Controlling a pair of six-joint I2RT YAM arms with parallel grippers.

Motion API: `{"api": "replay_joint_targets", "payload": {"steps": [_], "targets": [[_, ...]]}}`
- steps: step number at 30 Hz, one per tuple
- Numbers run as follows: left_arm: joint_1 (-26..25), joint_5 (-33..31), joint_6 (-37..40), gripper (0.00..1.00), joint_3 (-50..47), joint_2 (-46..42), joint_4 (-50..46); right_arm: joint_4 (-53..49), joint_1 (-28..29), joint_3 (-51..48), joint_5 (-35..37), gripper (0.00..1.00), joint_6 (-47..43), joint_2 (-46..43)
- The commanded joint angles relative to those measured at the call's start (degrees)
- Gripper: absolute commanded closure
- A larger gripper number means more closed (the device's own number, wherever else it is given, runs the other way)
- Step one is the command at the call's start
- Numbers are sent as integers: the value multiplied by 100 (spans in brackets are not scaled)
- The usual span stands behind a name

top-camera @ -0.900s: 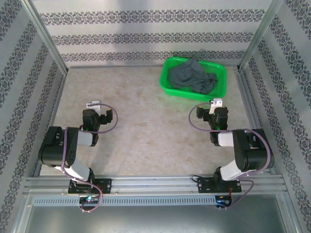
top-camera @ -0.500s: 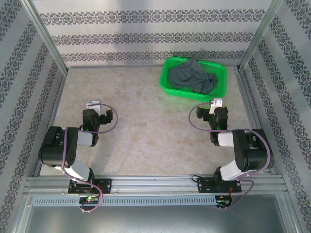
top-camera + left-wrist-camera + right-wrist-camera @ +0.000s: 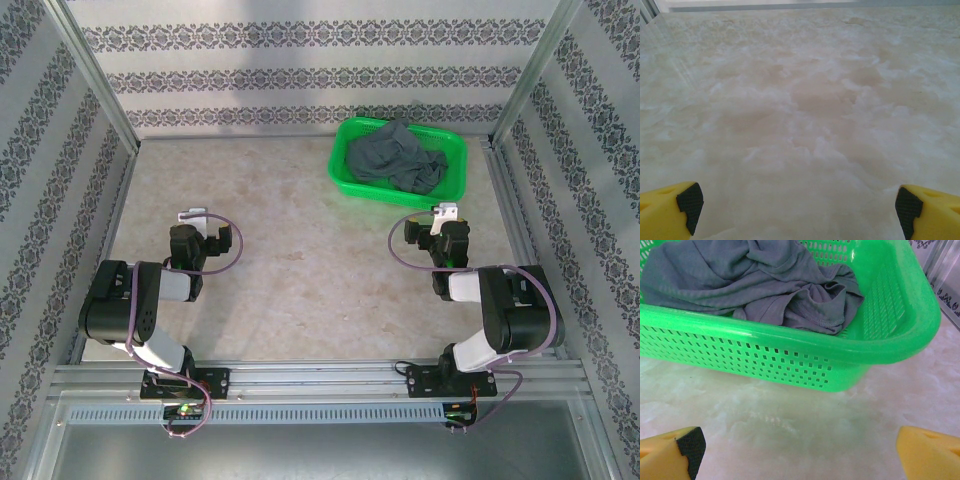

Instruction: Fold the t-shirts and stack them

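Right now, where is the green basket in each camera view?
Top external: green basket, far right of the tabletop, grey t-shirts inside.
Right wrist: green basket spans the upper frame.
Left wrist: bare tabletop ahead.
Shared landmark: the marbled tabletop.

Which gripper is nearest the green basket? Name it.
The right gripper, open, just in front of the basket holding the grey t-shirts. The left gripper, also open, sits far off across the table.

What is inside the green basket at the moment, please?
Crumpled grey t-shirts lie heaped in the basket, filling most of it. The heap covers the floor beneath, so how many shirts there are, or anything under them, cannot be told.
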Motion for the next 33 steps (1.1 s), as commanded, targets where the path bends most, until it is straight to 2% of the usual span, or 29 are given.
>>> {"api": "replay_joint_targets", "payload": {"steps": [1, 3, 4, 5, 7, 9, 10, 11, 12, 13, 14, 15, 16, 17, 18, 20, 23, 29, 33], "targets": [[-32, -70, 22, 0, -163, -93, 595, 116, 20, 74, 188, 2, 92, -225], [-288, -841, 102, 0, -210, -556, 331, -1068, 230, 419, 825, 2, 29, -759], [-423, -1050, 195, 0, -74, -960, -226, -1722, 321, 659, 961, 2, -37, -1086], [-581, -1249, 302, 0, 125, -1360, -827, -1832, 421, 800, 1028, 2, -71, -1350], [-765, -1442, 232, 0, 427, -1937, -1223, -1928, 735, 1093, 1310, 2, -234, -1877], [-959, -1838, 52, 0, 925, -2309, -1582, -3061, 1019, 2017, 1872, 2, 324, -2173], [-1007, -2411, -587, 0, 1300, -2382, -2019, -4237, 977, 2702, 2001, 2, 1333, -2189], [-995, -2921, -1765, 0, 1886, -2457, -3230, -5544, 845, 3376, 1986, 2, 2609, -2134], [-964, -3000, -2975, 0, 2353, -2546, -4614, -6292, 673, 3797, 1792, 2, 3498, -2053], [-900, -2879, -3916, 0, 2800, -2635, -5801, -6261, 307, 3916, 823, 2, 3863, -1904], [-720, -2434, -4368, 0, 2813, -2639, -5818, -6139, 0, 3953, -5, 2, 4140, -1703], [-448, -1646, -4698, 0, 2766, -2582, -5639, -6310, -63, 4120, -181, 2, 4290, -1497], [-248, -1010, -5098, 0, 2855, -2411, -5685, -6722, 73, 4408, 65, 3, 4239, -1271], [-253, -759, -5239, 0, 3070, -2206, -5950, -7153, 279, 4773, 439, 6, 4045, -1027], [-336, -664, -5216, 0, 3283, -2029, -6179, -7555, 402, 5139, 668, 9, 3884, -771], [-661, -663, -4968, 0, 3743, -1637, -6621, -8110, 529, 5804, 615, 16, 3748, -161], [-1017, -391, -4769, 0, 4047, -1204, -6681, -8636, 589, 6590, 356, 16, 3731, 753], [-1461, 375, -4579, 0, 4331, -597, -6261, -8478, 564, 7680, -26, 15, 3598, 2277], [-1553, 825, -4720, 5, 4361, -275, -5846, -8173, 382, 8284, -361, 17, 3812, 3082]]}}
